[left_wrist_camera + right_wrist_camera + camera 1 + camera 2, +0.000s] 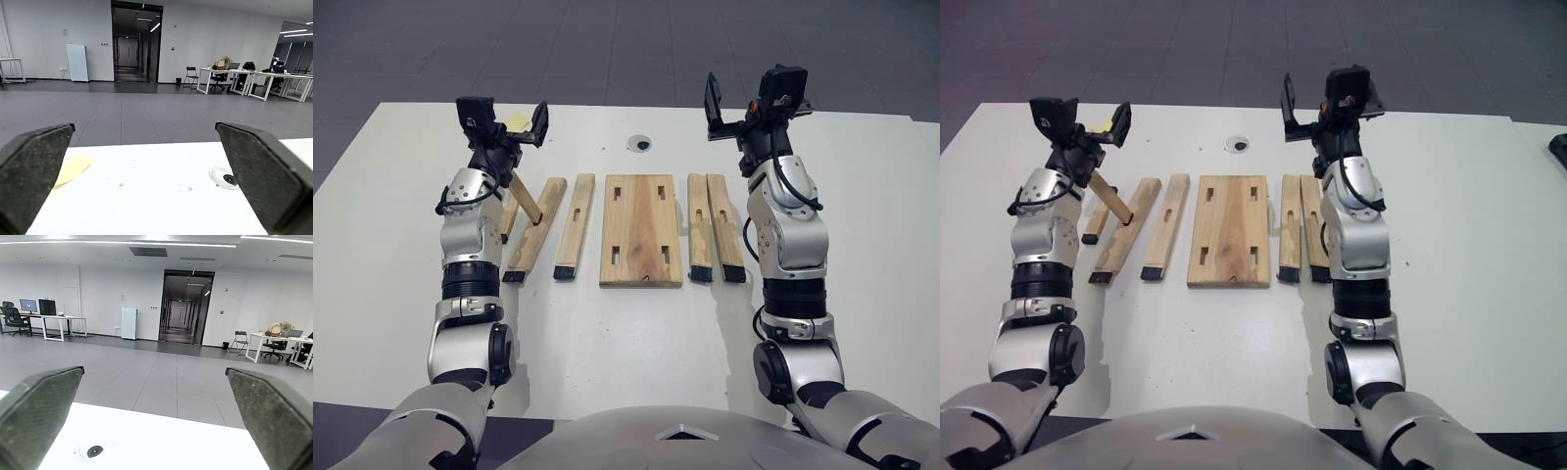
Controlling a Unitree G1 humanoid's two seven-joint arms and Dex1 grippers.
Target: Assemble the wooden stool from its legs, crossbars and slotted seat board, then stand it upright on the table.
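- My left claw is open, with nothing between its fingers. It is held up over the far left part of the bench.
- My right claw is also spread wide and empty, raised over the far side of the bench on the right.
- The seat board lies flat mid-bench with its slots facing up.
- To its left lie the inner left leg and the outer left leg. To its right, the inner right leg and the outer right leg lie side by side.
- A thin crossbar stands tilted, with its lower end on the outer left leg and its upper end by my left wrist.
- A shorter wooden piece lies partly hidden behind my left arm.
- A yellow note and a cable grommet sit near the far edge.
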